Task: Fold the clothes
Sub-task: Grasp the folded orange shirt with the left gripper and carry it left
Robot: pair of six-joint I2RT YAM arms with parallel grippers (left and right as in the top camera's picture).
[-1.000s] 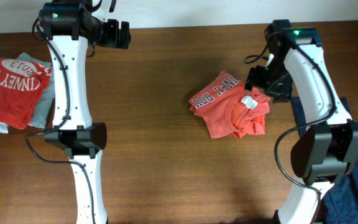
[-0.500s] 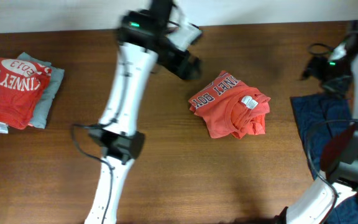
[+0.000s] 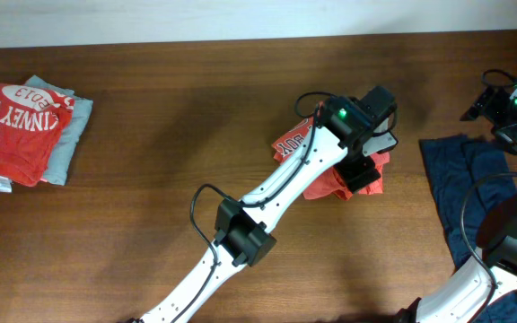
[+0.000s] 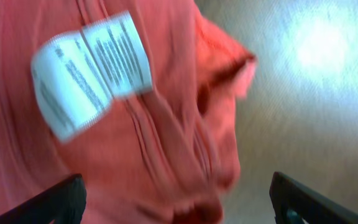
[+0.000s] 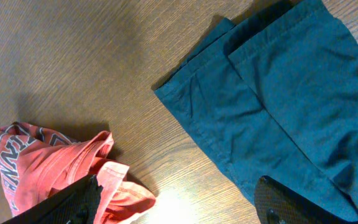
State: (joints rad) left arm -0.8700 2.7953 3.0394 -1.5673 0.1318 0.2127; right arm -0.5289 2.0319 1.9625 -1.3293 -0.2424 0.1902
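A crumpled orange-red shirt (image 3: 305, 144) lies right of the table's middle. My left gripper (image 3: 364, 160) hovers right over its right part. In the left wrist view the shirt (image 4: 135, 149) fills the left part of the frame with its white label (image 4: 89, 71) showing, and the left gripper (image 4: 176, 208) is open with its fingers wide apart and nothing between them. My right gripper (image 3: 490, 106) is at the far right back, open (image 5: 179, 208) and empty, above bare wood between the shirt's edge (image 5: 55, 168) and a dark blue garment (image 5: 278, 93).
The dark blue garment (image 3: 460, 184) lies spread at the right edge, partly under the right arm. A folded red shirt on a folded grey one (image 3: 21, 126) sits at the far left. The brown wood table (image 3: 178, 135) lies between them.
My left arm has swung from the back left across the table to the orange-red shirt. My right arm has pulled away from the shirt to the far right.
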